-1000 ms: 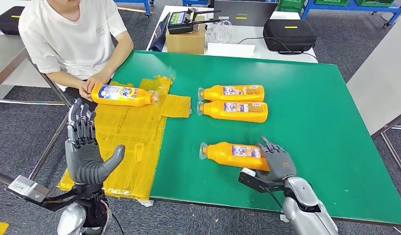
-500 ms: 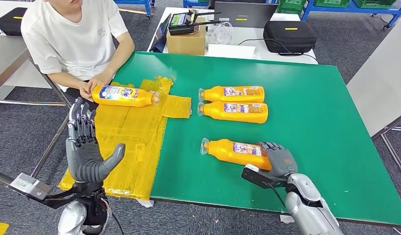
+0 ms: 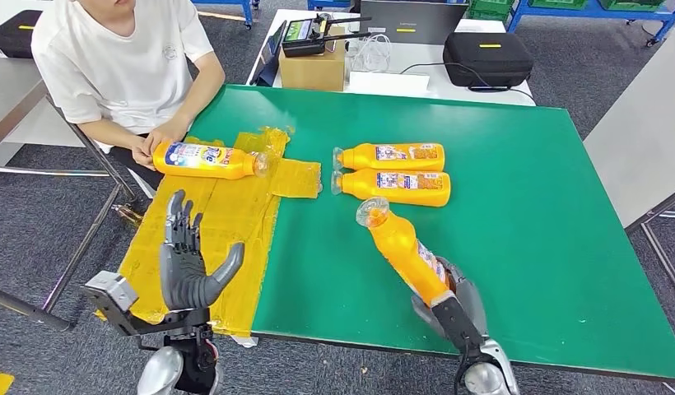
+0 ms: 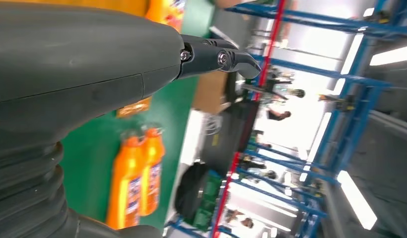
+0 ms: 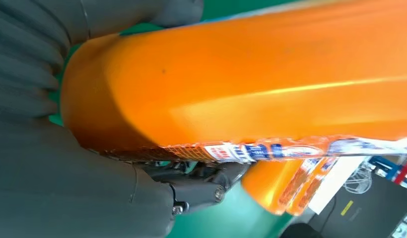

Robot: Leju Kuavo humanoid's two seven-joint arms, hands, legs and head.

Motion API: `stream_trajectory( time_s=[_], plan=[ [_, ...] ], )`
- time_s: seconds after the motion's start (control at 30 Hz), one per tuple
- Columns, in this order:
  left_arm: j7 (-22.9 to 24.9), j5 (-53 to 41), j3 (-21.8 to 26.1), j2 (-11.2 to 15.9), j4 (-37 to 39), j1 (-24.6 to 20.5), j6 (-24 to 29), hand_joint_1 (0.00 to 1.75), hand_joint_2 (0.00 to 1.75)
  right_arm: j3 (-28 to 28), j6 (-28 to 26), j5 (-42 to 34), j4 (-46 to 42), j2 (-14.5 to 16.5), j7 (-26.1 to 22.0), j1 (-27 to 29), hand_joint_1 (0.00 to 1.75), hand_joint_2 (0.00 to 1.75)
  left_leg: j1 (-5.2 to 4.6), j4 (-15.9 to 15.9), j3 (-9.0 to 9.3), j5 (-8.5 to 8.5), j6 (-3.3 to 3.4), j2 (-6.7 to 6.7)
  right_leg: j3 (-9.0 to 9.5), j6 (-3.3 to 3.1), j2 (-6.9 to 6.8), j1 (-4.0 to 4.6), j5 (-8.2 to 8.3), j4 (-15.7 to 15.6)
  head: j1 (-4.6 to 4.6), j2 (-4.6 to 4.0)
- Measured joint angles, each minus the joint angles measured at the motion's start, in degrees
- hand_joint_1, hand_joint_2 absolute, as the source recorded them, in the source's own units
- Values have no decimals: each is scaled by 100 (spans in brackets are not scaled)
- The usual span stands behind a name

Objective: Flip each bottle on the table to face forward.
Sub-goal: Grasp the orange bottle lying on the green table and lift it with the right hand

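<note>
The right hand grips the base end of one orange bottle, fingers wrapped around the body, with the bottle raised at a slant off the green tabletop so that its cap end points up and away from the robot. This held bottle sits just in front of the pair of bottles, on the robot's side of them, and that pair lies flat, side by side and touching. To complete the flip well, keep the grasp firm near the base, roll the wrist until the printed label faces the same way as on the pair, then lower the bottle flat and parallel to them without striking the nearer one. Release only once the body rests on the tabletop. The left hand hovers with fingers spread and holds nothing, well to the left of the pair, over the yellow sheet. A further bottle lies on that sheet, left of the pair, with a person's hand touching it. The right palm hides the held bottle's base, and the right wrist view is too close to show the full label; which face is its front cannot be confirmed.
</note>
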Motion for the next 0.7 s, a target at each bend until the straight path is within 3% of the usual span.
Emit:
stream_trajectory(
  time_s=[0.23,0.5,0.7],
  plan=[
    [-496,91,-464,-5,450,-91,-634,0,175,26,-698,-336,-1070,652,-442,455,175,175,-2,0,-28,5,-1,0,-25,0,-1,-2,1,3,1,0],
    [69,679,-600,17,764,-169,-1397,0,175,280,-565,-834,-1296,1142,-542,421,175,175,-2,0,-56,5,-1,0,-50,0,-2,-2,1,4,0,0],
    [153,841,-689,36,1190,-365,-1815,0,175,932,-513,-379,-974,1290,-608,16,175,175,-2,0,-59,6,-1,1,-54,0,-3,-2,1,5,1,0]
  ],
)
